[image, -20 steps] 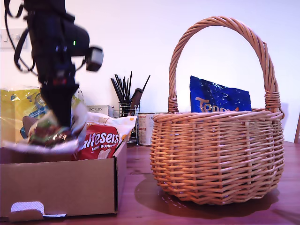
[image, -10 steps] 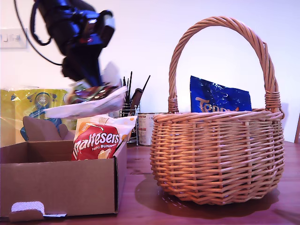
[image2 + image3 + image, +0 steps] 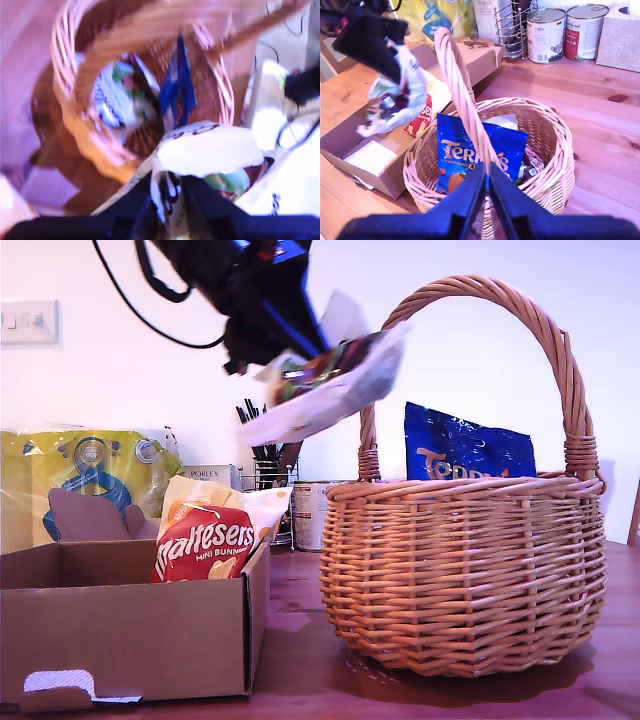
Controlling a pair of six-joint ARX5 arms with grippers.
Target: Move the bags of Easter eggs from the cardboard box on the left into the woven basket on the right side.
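First gripper risen from cardboard box, pinching white-green bag; carry step; next: clear handle, release over woven basket.

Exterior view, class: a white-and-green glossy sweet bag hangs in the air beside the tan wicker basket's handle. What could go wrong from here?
1. My first pincer holds the white-and-green glossy sweet bag by one end, so it hangs tilted close to the arched woven handle. It may catch there.
2. The blue Terry's bag stands upright in the round tan wicker basket. A dropped bag could land on it and slide over the rim.
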